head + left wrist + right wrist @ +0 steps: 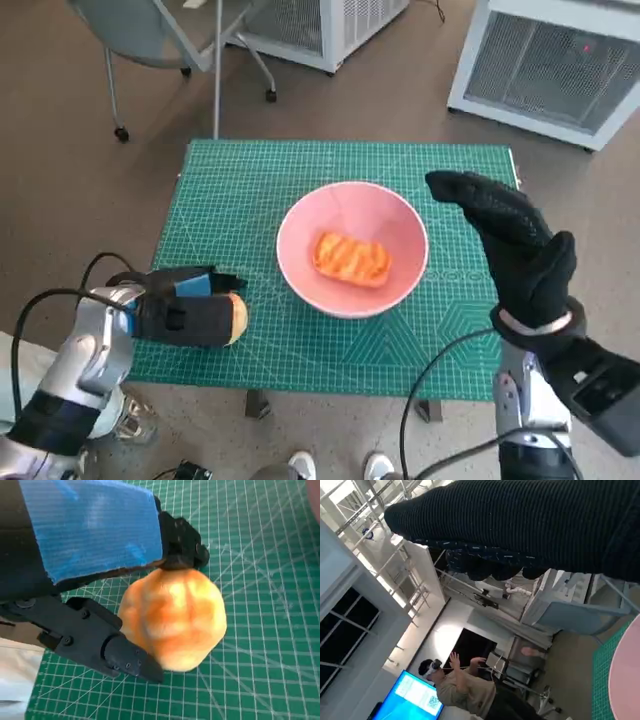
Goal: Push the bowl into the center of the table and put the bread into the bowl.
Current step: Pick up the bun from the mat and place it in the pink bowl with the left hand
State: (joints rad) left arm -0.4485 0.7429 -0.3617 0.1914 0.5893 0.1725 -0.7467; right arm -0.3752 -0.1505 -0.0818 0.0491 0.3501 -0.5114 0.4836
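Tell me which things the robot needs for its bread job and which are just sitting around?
Needed: pink bowl, bread in bowl, bread roll gripped by left hand, right hand, green mat.

Just around: chair, white units, person.

You get soft, even daylight in the head view, and the bowl (352, 248) drops only a faint shadow on the mat (240, 190). The edges of that picture bend a little. Close to the left hand (90, 555), the bread (172, 620) looks fuzzy and bright. Past the right hand (530, 525), windows glare white and the room looks blurry.
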